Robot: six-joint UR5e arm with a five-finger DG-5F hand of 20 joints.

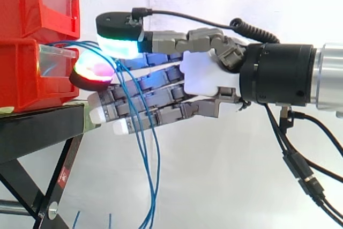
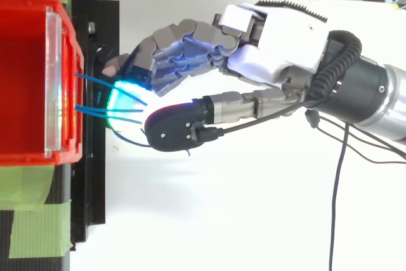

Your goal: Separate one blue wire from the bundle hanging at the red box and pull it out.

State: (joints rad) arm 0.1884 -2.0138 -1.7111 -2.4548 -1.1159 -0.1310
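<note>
Grey-and-white robot hand (pads glowing cyan, red), black wrist.

The hand reaches in from the right to the front of the lower red bin, which sits under a second red bin on a black stand. Blue wires arch out of the lower bin. They pass between a cyan-glowing pad and a red-glowing pad pinched together, then hang down across the other, straight fingers.
</note>
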